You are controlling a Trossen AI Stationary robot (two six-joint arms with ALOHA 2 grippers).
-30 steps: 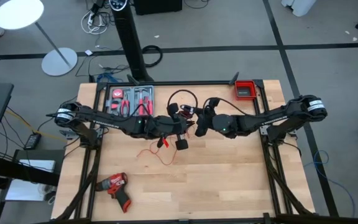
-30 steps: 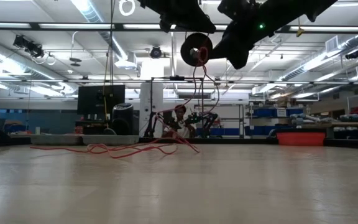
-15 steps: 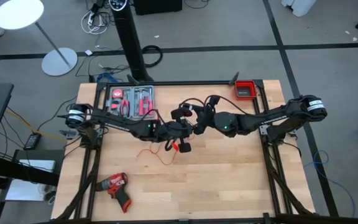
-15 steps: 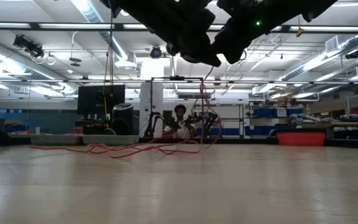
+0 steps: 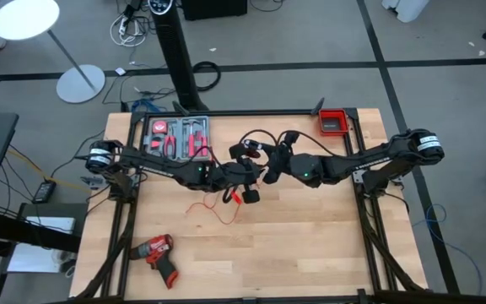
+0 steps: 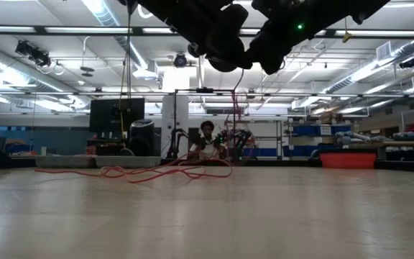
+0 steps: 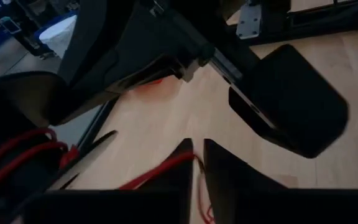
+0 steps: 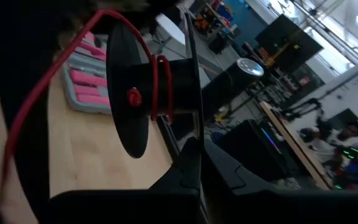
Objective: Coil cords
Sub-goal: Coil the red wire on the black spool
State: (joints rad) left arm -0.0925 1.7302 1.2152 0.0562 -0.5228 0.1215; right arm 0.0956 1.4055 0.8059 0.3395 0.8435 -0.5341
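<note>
Barely begun, judging by the red wire [image 5: 212, 208]: only a few turns on the black spool [image 8: 151, 87], most of it loose on the table [image 5: 310, 245] below the spool. Right gripper [image 8: 191, 177] clenched on the spool's rim. Left gripper [image 7: 197, 163] beside the spool, fingers close together, the wire running between them; grip unclear

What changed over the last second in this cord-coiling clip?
The left arm dipped a little, the left pincer staying close beside the right pincer, which kept holding the black spool wound with red wire. The wire's slack on the table, the drill and the tool tray stayed put.
</note>
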